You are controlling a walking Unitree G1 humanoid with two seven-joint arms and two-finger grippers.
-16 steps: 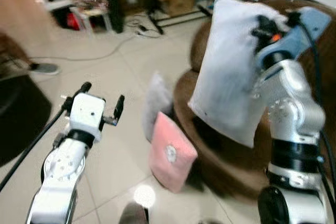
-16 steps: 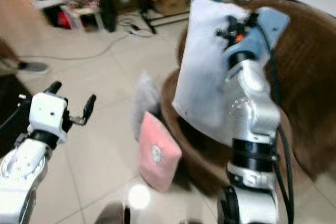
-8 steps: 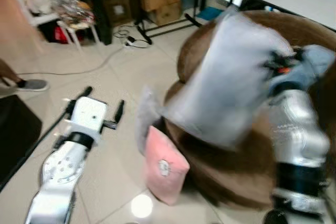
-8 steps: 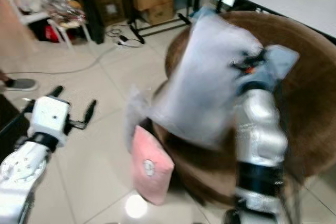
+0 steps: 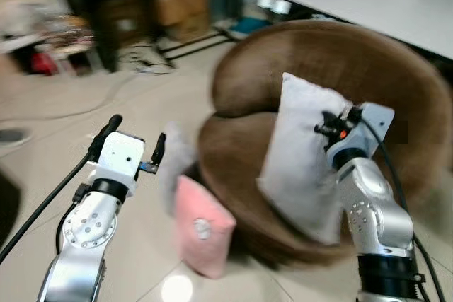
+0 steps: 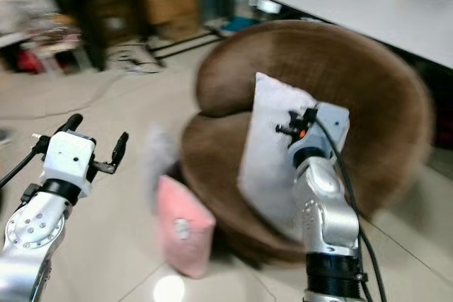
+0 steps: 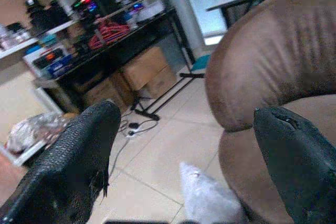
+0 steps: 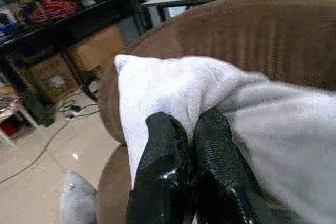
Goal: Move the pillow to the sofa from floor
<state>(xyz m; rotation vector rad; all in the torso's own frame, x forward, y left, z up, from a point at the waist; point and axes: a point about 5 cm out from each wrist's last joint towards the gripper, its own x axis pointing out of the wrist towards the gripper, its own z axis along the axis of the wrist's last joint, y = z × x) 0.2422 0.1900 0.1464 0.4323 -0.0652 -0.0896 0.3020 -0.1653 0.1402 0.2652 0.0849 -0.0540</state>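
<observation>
Over the brown sofa, right claw pinches the white pillow upright.

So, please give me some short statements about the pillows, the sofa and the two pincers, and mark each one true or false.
1. The right pincer pinches the white pillow. True.
2. The white pillow lies on the floor. False: it is held up over the brown sofa.
3. The left pincer is open and holds nothing. True.
4. The pink pillow lies on the sofa seat. False: it is on the floor, at the sofa's base.
</observation>
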